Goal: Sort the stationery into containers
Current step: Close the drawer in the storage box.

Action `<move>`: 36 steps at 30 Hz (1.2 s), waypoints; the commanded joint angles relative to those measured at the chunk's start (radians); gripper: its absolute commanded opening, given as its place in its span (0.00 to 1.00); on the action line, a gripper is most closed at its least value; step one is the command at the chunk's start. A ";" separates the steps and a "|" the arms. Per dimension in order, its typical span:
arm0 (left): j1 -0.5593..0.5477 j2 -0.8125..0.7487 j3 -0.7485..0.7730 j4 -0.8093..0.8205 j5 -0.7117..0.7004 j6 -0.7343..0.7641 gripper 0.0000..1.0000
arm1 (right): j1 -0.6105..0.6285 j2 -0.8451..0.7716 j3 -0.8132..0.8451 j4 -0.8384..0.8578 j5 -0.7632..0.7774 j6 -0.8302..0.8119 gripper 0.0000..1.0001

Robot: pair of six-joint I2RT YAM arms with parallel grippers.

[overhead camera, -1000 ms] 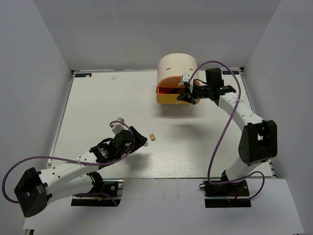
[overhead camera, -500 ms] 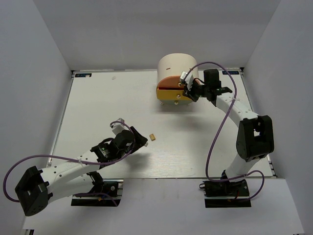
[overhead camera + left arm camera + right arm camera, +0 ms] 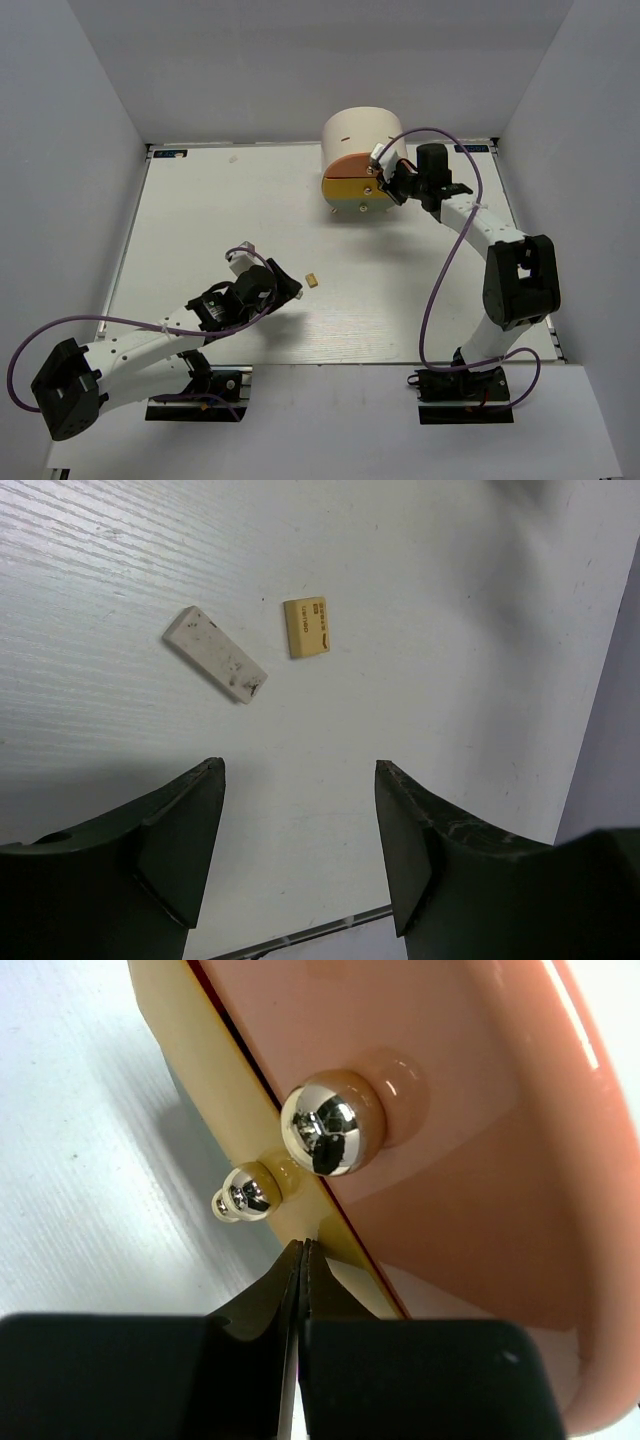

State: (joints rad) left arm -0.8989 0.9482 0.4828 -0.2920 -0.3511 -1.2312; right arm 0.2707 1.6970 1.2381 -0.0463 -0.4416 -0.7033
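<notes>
A grey eraser (image 3: 214, 667) and a tan eraser (image 3: 306, 627) lie side by side on the white table, just ahead of my left gripper (image 3: 300, 780). That gripper is open and empty, hovering above the table. From above the tan eraser (image 3: 313, 281) and an end of the grey one show, beside my left gripper (image 3: 290, 290). The cream desk unit (image 3: 360, 130) stands at the back. Its orange drawer (image 3: 480, 1110) and yellow drawer (image 3: 200, 1020) are both pushed in. My right gripper (image 3: 303, 1245) is shut, its tips against the yellow drawer front just below the two shiny knobs (image 3: 332, 1125).
The white table (image 3: 220, 220) is walled in by grey panels on three sides. A purple cable loops from each arm. The right arm (image 3: 490, 230) reaches along the table's right side to the desk unit.
The yellow drawer stood open a second ago and is now pushed flush into the unit, my shut right gripper having moved in with it. The left arm has stayed still.
</notes>
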 commanded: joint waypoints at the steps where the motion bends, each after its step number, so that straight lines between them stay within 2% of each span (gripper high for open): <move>1: -0.005 -0.002 0.007 -0.004 0.003 -0.005 0.71 | -0.002 -0.020 -0.012 0.089 0.028 0.011 0.00; 8: -0.005 -0.002 0.007 -0.004 0.003 -0.005 0.71 | -0.002 -0.091 -0.109 0.140 -0.026 0.021 0.03; 13: -0.005 -0.002 0.007 0.005 0.012 -0.005 0.71 | 0.002 -0.073 -0.103 0.135 -0.026 0.024 0.03; 15: -0.005 0.008 0.007 0.005 0.012 -0.005 0.71 | 0.002 -0.060 -0.088 0.149 0.004 0.042 0.10; 19: -0.005 0.008 0.007 0.005 0.012 -0.005 0.71 | -0.005 -0.071 -0.083 0.117 -0.078 0.038 0.22; 21: -0.005 -0.002 0.007 0.005 0.012 -0.005 0.71 | -0.002 -0.118 -0.159 0.151 -0.109 0.048 0.38; 22: -0.005 -0.002 0.007 0.005 0.012 -0.005 0.71 | -0.004 -0.135 -0.184 0.186 -0.112 0.082 0.50; 23: -0.005 -0.002 -0.003 0.005 0.012 -0.014 0.71 | -0.005 -0.152 -0.212 0.224 -0.112 0.131 0.79; 24: -0.005 -0.011 -0.003 -0.005 0.012 -0.014 0.71 | -0.008 -0.210 -0.304 0.247 -0.120 0.187 0.91; 25: -0.005 -0.011 -0.003 -0.006 0.012 -0.014 0.71 | -0.008 -0.233 -0.343 0.275 -0.114 0.226 0.91; 26: -0.005 -0.011 -0.003 -0.006 0.012 -0.014 0.71 | -0.010 -0.275 -0.418 0.377 -0.102 0.267 0.91; 27: -0.005 -0.020 -0.012 -0.006 0.012 -0.014 0.71 | -0.008 -0.304 -0.452 0.405 -0.095 0.386 0.91; 29: -0.005 -0.020 -0.021 0.008 0.012 -0.014 0.71 | -0.007 -0.324 -0.546 0.468 -0.056 0.468 0.91; 30: -0.005 -0.020 -0.021 0.017 0.012 -0.014 0.71 | -0.008 -0.312 -0.555 0.453 -0.062 0.570 0.76; 32: -0.005 -0.009 -0.021 0.017 0.012 -0.014 0.71 | -0.010 -0.271 -0.540 0.432 -0.054 0.672 0.55; 33: -0.005 0.003 -0.010 0.017 0.021 -0.014 0.71 | -0.010 -0.235 -0.534 0.431 -0.045 0.745 0.38; 36: -0.005 0.015 0.000 0.008 0.021 -0.014 0.71 | -0.007 -0.205 -0.545 0.545 -0.020 0.929 0.30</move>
State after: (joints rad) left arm -0.8989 0.9615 0.4702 -0.2844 -0.3386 -1.2400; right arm 0.2676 1.4738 0.6945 0.3500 -0.4934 -0.0513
